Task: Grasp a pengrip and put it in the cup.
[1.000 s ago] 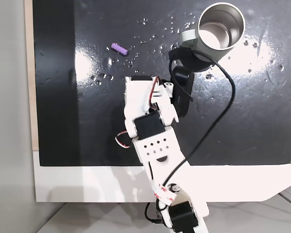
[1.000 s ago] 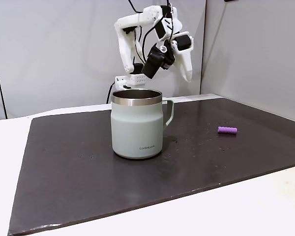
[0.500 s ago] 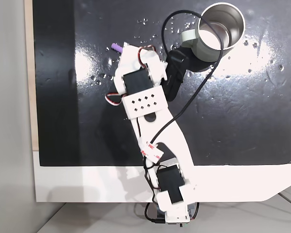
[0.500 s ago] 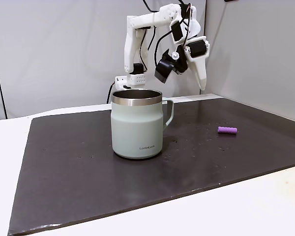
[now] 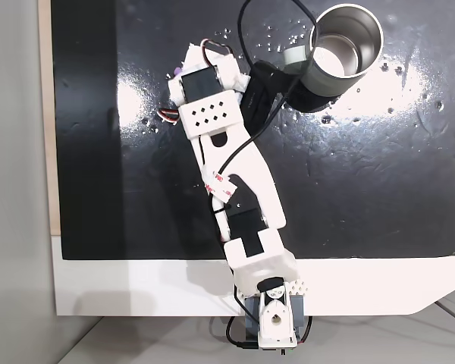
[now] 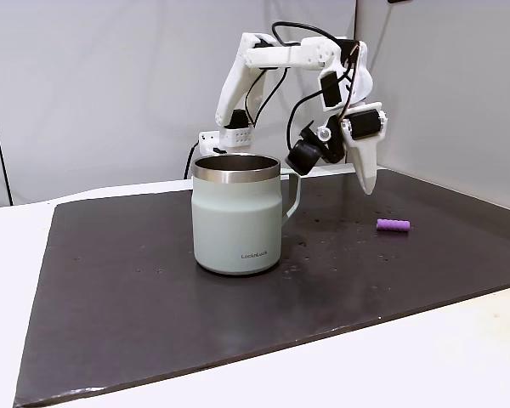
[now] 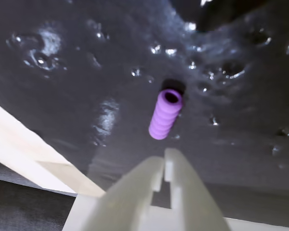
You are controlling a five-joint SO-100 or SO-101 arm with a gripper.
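Note:
The pengrip (image 6: pixel 393 224), a small light-purple ribbed tube, lies on the black mat, well to the right of the cup in the side fixed view. The wrist view shows the pengrip (image 7: pixel 164 114) lying just beyond my fingertips. My gripper (image 6: pixel 367 185) hangs above and slightly left of it, pointing down, apart from it. Its white fingers (image 7: pixel 183 180) meet at the tip, so my gripper (image 7: pixel 164 161) is shut on nothing. The sage-green cup (image 6: pixel 236 225) with a steel inside stands upright, its handle toward the arm. From above, the cup (image 5: pixel 315 76) is at the top right, and the arm covers the pengrip.
The black mat (image 6: pixel 136 280) carries scattered water droplets (image 5: pixel 277 42). A pale wooden strip (image 5: pixel 44 114) runs along its left edge in the top-down fixed view. A black cable (image 5: pixel 250 23) loops from the arm past the cup's handle. Grey walls stand behind the table.
The arm has stretched out. The gripper has swung toward the pengrip and come down, and the arm now covers the pengrip from above.

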